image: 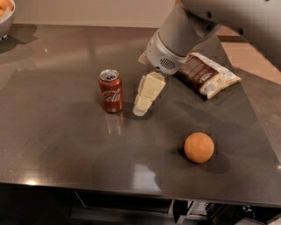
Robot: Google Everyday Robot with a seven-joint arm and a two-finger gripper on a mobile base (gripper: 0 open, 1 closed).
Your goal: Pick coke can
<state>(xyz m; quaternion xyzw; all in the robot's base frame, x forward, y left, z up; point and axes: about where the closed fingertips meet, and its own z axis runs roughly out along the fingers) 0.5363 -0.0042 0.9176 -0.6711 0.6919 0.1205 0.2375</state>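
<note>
Gripper [140, 110] just right of upright coke can [110, 91] mid-worktop, grip unclear; bowl [9, 23] of orange items [4, 5], far-left corner.

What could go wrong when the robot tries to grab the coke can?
1. The gripper hangs close beside the upright coke can, not around it. If it slides sideways, it might bump the can and tip it over or push it along the table.
2. The gripper's tip is well above the table, but going too low might scrape it.
</note>
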